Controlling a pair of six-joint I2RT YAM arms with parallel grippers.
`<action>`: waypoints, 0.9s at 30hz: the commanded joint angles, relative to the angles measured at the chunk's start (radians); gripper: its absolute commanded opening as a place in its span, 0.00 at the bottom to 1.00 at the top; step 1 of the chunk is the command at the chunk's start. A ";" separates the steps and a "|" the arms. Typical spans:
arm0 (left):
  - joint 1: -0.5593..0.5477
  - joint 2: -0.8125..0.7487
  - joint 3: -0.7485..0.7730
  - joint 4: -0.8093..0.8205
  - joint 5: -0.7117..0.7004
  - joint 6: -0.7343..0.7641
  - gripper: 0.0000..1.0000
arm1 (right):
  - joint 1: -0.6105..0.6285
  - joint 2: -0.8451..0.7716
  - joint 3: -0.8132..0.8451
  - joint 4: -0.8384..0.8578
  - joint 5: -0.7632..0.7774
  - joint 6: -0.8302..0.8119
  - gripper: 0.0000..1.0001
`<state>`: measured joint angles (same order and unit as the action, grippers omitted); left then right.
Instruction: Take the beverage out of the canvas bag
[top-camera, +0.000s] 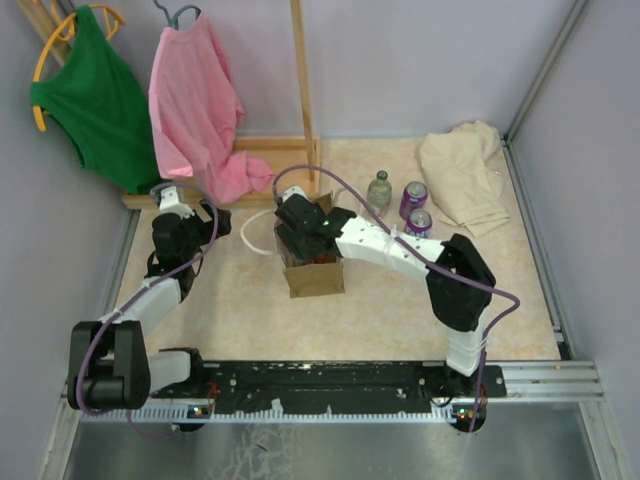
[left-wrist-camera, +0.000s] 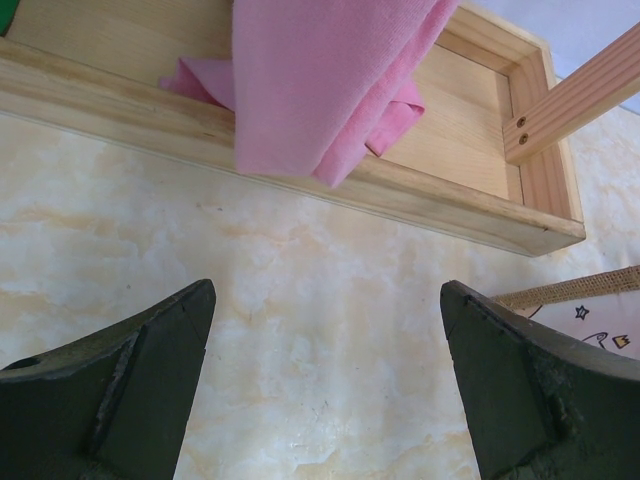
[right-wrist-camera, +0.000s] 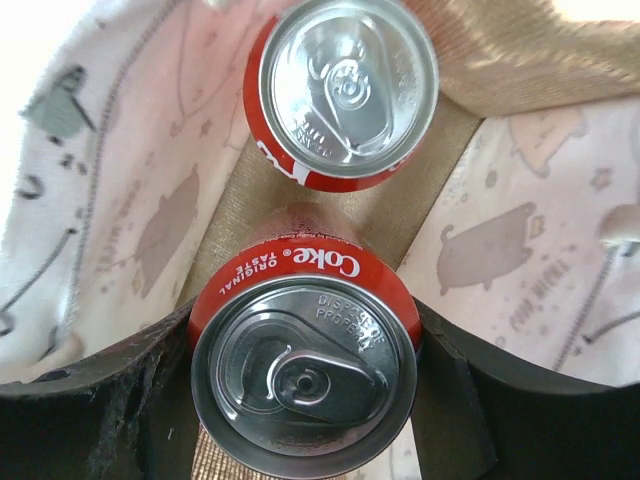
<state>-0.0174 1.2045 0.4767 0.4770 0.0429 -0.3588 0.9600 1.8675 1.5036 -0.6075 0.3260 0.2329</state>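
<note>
The right fingers (right-wrist-camera: 480, 410) press against both sides of a red Coke can (right-wrist-camera: 305, 365) (a second can (right-wrist-camera: 340, 85) stands just beside it), both upright inside the canvas bag (top-camera: 315, 277) on the bench (top-camera: 250, 310). The left fingers (left-wrist-camera: 130, 390) hang wide apart, holding nothing, near a pink cloth (left-wrist-camera: 320, 80).

Mid-table (top-camera: 250, 320), on marbled beige top: small boxy tan-brown canvas bag (top-camera: 316, 277), standing upright, white loop handle (top-camera: 256, 236) flopped out to its left. Right gripper (top-camera: 300, 238) reaching down at a slant into the bag's mouth, jaws hidden inside. Left gripper (top-camera: 172, 200) well apart to the left, near the base of the pale wooden rack (top-camera: 300, 90). Hanging on that rack: green garment (top-camera: 88, 100) and pink garment (top-camera: 195, 100), on hangers. Beyond the right arm: small glass bottle (top-camera: 379, 189), purple drink can (top-camera: 413, 199), second purple can (top-camera: 419, 222) just beside it. Crumpled beige cloth (top-camera: 465, 175) in the far right corner.
</note>
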 joint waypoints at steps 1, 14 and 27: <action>-0.006 0.009 0.036 0.012 0.005 0.008 1.00 | 0.016 -0.132 0.109 0.033 0.030 -0.023 0.00; -0.006 0.010 0.028 0.015 0.005 0.005 1.00 | 0.016 -0.160 0.290 -0.033 0.093 -0.109 0.00; -0.006 0.008 0.019 0.024 0.012 -0.003 1.00 | 0.011 -0.291 0.404 0.047 0.342 -0.266 0.00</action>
<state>-0.0174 1.2083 0.4797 0.4778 0.0441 -0.3599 0.9604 1.7245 1.8286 -0.7025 0.5087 0.0505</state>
